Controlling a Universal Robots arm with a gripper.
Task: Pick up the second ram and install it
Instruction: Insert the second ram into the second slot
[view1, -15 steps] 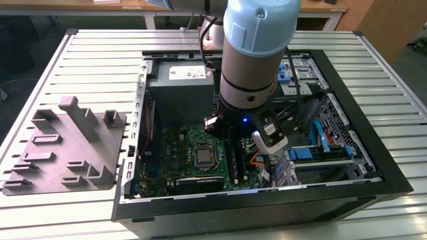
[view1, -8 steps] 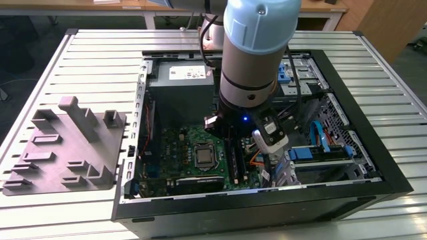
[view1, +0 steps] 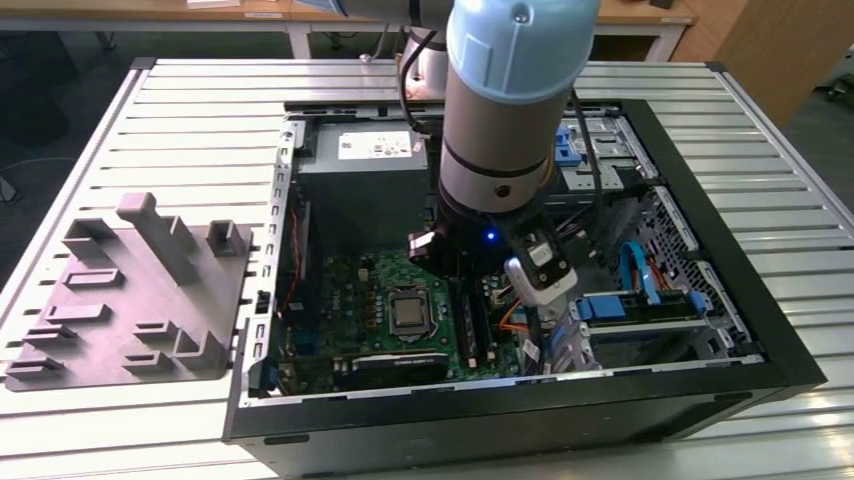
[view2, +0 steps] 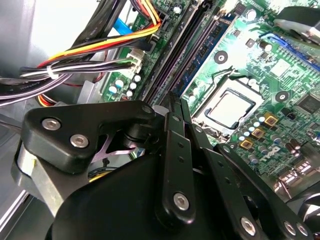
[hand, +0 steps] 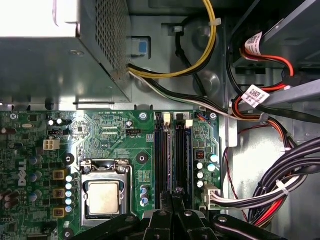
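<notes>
The end effector (hand: 175, 193), fingers drawn together, hangs low over the 2 black memory slots (hand: 161, 150) on the green motherboard (hand: 125, 145) inside the open computer case (view1: 507, 405).

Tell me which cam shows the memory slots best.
First wrist view: the memory slots run nearly full length, seen from straight above beside the CPU socket, the gripper covering one end. Second wrist view shows the memory slots at a slant beyond the gripper. Exterior view shows a dark strip by the arm.
</notes>
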